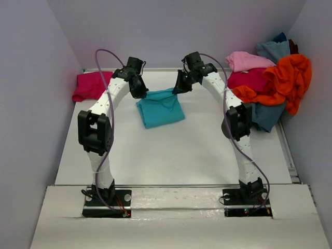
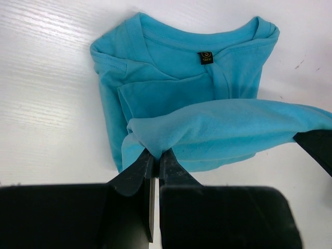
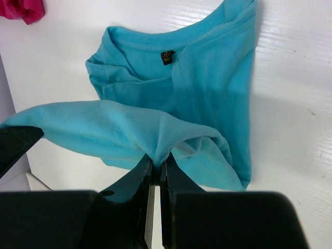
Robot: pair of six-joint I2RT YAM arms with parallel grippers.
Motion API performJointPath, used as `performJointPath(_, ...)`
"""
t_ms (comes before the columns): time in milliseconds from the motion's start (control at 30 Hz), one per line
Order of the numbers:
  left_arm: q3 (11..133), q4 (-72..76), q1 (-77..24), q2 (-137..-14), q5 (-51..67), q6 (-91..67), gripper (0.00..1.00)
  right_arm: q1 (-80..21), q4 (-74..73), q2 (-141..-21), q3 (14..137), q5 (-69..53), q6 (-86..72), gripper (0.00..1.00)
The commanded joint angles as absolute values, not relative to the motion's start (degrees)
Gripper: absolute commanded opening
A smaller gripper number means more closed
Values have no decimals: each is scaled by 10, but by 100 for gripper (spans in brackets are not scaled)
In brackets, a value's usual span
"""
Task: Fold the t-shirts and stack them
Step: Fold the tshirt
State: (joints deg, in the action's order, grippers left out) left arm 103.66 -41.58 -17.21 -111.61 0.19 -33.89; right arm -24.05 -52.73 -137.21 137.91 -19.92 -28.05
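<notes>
The top external camera sits high above and behind the arm bases. It looks down and forward over the table (image 1: 197, 150) to the far wall, far enough back to take in both arms whole. The left wrist camera rides just behind the left gripper (image 2: 155, 153) and looks down along its fingers, very close to the turquoise t-shirt (image 2: 192, 72). The right wrist camera looks past the right gripper (image 3: 155, 162) in the same way, beside it. All three views share that shirt. Each wrist view catches the other gripper at its edge. The right wrist and top views also share the magenta shirt (image 3: 21, 10).
</notes>
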Motion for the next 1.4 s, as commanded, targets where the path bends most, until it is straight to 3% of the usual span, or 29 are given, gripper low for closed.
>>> performJointPath(0, 1053, -395, -167, -1110, -46, -330, 6, -236, -467, -1373, 1388, -187, -273, 7)
performJointPath(633, 1052, -378, -167, -1117, -136, -349, 6, -236, -387, -1401, 1401, -170, -274, 8)
performJointPath(733, 1044, -372, -167, -1118, -148, -352, 6, -236, -377, -1409, 1403, -170, -278, 19)
performJointPath(767, 1035, -372, -167, -1118, -160, -356, 6, -236, -373, -1412, 1402, -170, -278, 32)
performJointPath(800, 1029, -367, -167, -1118, -163, -357, 8, -236, -372, -1415, 1403, -169, -277, 42)
performJointPath(833, 1020, -363, -167, -1121, -167, -359, 19, -236, -372, -1416, 1402, -166, -277, 62)
performJointPath(867, 1018, -363, -167, -1123, -173, -361, 56, -236, -371, -1416, 1402, -161, -275, 72)
performJointPath(900, 1017, -362, -167, -1128, -174, -362, 71, -236, -371, -1415, 1400, -161, -274, 84)
performJointPath(933, 1017, -366, -167, -1138, -175, -365, 77, -236, -367, -1410, 1394, -160, -272, 100)
performJointPath(1100, 1021, -360, -173, -1164, -171, -365, 99, -236, -370, -1385, 1372, -149, -264, 100)
performJointPath(1367, 1109, -414, -207, -1205, -154, -340, 99, -236, -389, -1350, 1289, -170, -269, 100)
